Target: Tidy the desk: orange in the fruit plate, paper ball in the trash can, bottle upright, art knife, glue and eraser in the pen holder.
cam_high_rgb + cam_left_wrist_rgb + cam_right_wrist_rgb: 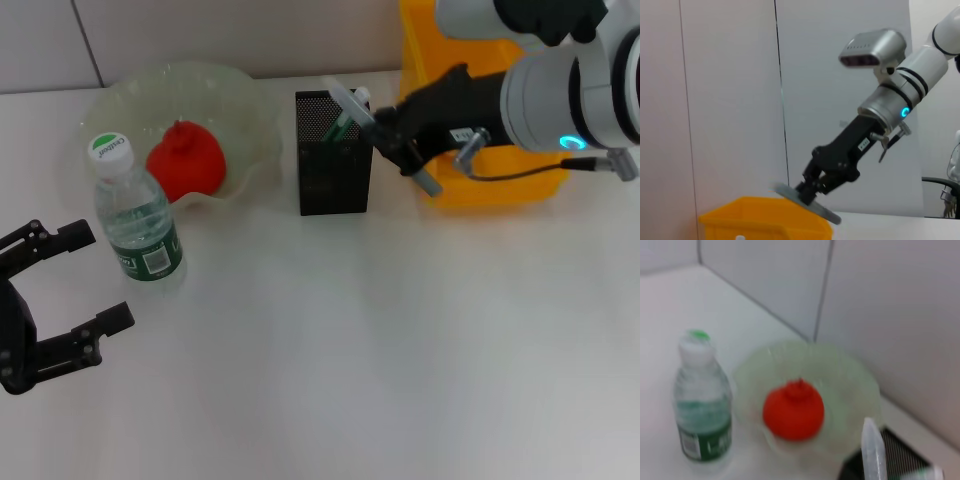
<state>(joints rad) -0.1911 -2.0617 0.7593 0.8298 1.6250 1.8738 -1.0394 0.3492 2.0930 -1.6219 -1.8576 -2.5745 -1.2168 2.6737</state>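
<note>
One long grey stick [345, 102] is pinched by the right tool [392, 140] over the pen holder [333, 152]. If it is dropped crooked, the rim could be hit and it could be flung onto the counter [400, 340]. The left tool [70, 285] is kept wide open, with nothing in it.

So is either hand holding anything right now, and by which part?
The right hand grips a grey art knife by its middle, above the pen holder. The left hand is open, empty.

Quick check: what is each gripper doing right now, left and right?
Left gripper: open, empty, raised beside the bottle.
Right gripper: shut on a grey flat tool, above the pen holder.
</note>
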